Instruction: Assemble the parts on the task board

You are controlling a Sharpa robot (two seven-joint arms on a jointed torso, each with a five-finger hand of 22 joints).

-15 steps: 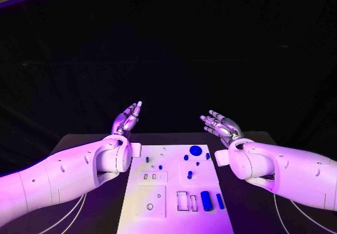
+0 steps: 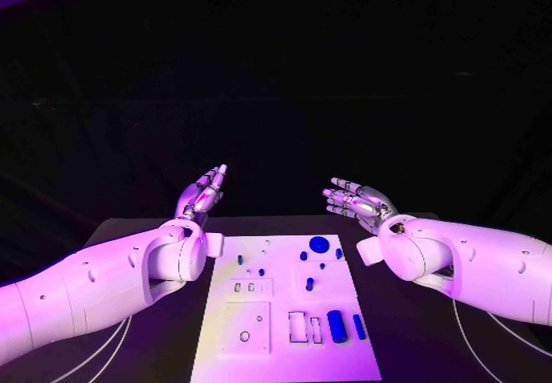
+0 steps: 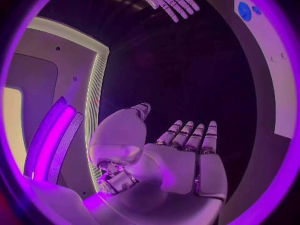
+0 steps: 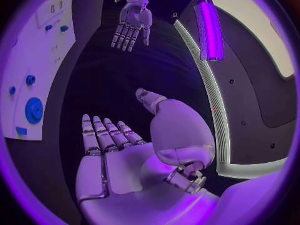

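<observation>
Both hands hang in the air above the far end of the black table [image 2: 138, 231], each empty with its fingers stretched out and spread, grasping nothing. The left hand [image 2: 205, 194] stands edge-on, fingers pointing up and away, just beyond the task board's far left corner; its wrist view shows the open palm [image 3: 181, 165] with the fingers [image 3: 195, 136] straight and side by side and the thumb held apart. The right hand [image 2: 359, 201] is raised edge-on beyond the board's far right corner, its fingers [image 2: 343, 194] fanned toward the middle; its wrist view shows the same flat, released palm [image 4: 122, 172]. The two hands are well apart from each other and neither touches the board. The white task board [image 2: 288, 355] lies flat in the middle of the table between the two forearms. On it, a round blue disc [image 2: 319, 245] sits near the far edge with several small blue pieces around it, a blue peg [image 2: 310, 285] lies near the centre, and a blue cylinder [image 2: 336, 325] lies beside a slim blue bar [image 2: 359, 325] toward the near right edge, next to rectangular slots [image 2: 298, 326].
</observation>
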